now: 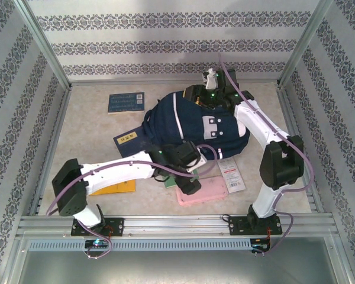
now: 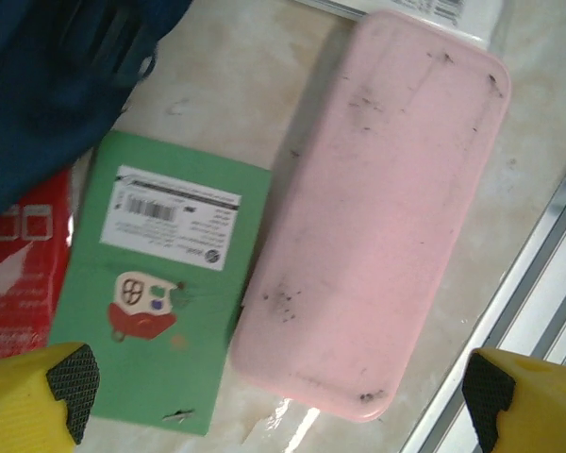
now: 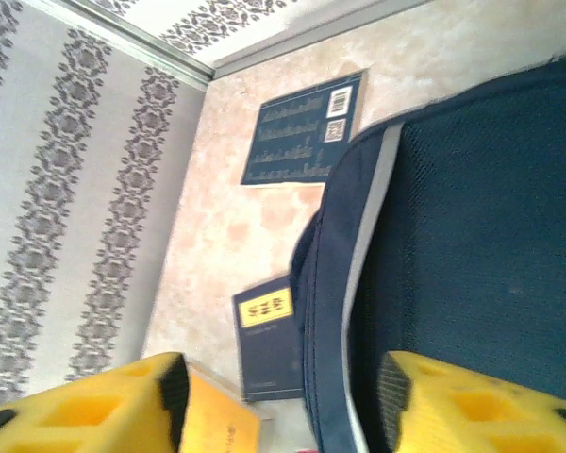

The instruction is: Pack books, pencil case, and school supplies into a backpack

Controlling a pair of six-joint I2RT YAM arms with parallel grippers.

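The pale marbled table (image 1: 89, 136) bears the navy backpack (image 1: 189, 127); one dark blue book (image 1: 126, 102) lies beyond the backpack's left side; a second dark blue book (image 1: 130, 141) meets its left edge; the yellow-orange book (image 1: 115, 188), green book (image 2: 160, 283), pink pencil case (image 1: 204, 192) and white packet (image 1: 231, 176) lie along its near side.

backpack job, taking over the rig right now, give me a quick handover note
Left gripper: open, hovering over the pink pencil case and green book.
Right gripper: open, at the far end of the backpack.
On the table: far blue book, near blue book against the backpack's left side, yellow-orange book under the left arm, red packet, white strip packet.
Done: nothing visibly packed.
Left: every item.
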